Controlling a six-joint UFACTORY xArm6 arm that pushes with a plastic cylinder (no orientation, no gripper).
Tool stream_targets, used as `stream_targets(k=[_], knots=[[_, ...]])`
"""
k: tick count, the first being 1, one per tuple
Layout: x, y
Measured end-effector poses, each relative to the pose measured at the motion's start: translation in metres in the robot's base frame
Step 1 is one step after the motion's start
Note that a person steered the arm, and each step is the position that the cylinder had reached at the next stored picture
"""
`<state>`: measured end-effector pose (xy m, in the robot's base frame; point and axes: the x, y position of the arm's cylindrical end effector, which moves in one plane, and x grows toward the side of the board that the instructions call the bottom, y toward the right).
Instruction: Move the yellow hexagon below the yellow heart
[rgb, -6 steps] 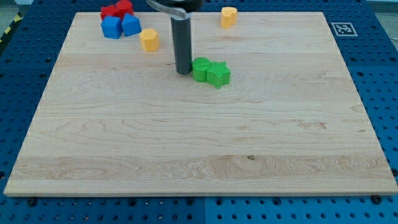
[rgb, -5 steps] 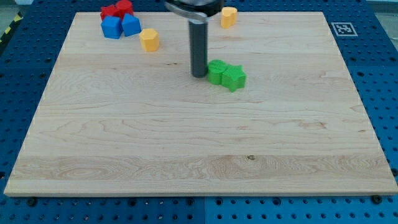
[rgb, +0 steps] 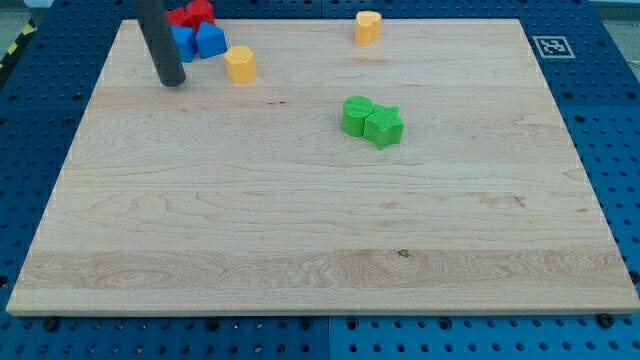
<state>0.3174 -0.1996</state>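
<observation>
Yellow hexagon (rgb: 240, 63) sat near the wooden board's (rgb: 300, 230) top left, well left of the yellow heart (rgb: 368, 26) at the top edge. My tip (rgb: 171, 82), a bare rod gripping nothing, stood just left of the hexagon, its shaft partly hiding the blue blocks (rgb: 200, 40). Red blocks (rgb: 192, 14) lay behind; shapes unclear.

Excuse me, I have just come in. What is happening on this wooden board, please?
A robot arm is pushing small blocks about with a dark rod. My tip rests near the board's top-left corner, left of the yellow hexagon and not touching it. The red blocks and blue blocks sit just beside the rod. The yellow heart lies at the top edge, further right. Two green blocks sit together near the middle. The hexagon is not yet below the heart.
</observation>
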Motion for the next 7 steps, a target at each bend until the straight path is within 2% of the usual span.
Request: stream_targets(k=[3,7], knots=[[-0.017,0.075],[-0.027,0.134]])
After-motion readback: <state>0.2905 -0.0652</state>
